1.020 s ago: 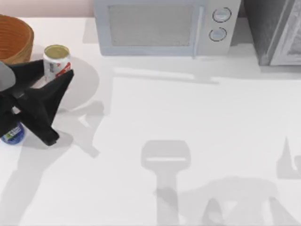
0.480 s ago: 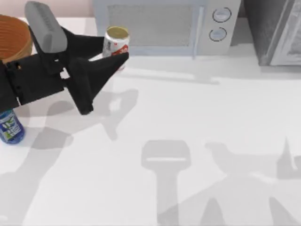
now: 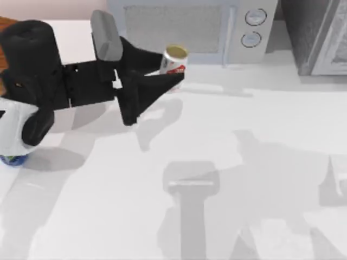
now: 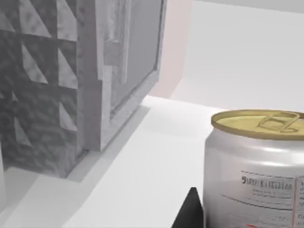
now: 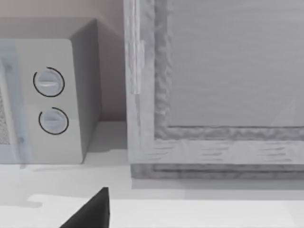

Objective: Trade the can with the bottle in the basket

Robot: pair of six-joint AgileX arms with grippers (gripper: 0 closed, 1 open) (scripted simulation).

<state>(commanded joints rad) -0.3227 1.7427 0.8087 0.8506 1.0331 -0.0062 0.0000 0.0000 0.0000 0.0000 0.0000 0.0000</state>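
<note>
Across the white desk [image 3: 260, 162], the middle and right lie bare, with open room. Along the back edge stand a boxy microwave [image 3: 190, 30] with two round knobs and, right of it, a grey textured cabinet [image 3: 320, 32]. Left arm reaches from the left; left gripper [image 3: 162, 73] has its fingers clenched on the can [image 3: 174, 60], white, cylindrical, gold-topped, upright before the microwave door. Bottle [image 3: 12, 158], blue, peeks out at the left edge.
</note>
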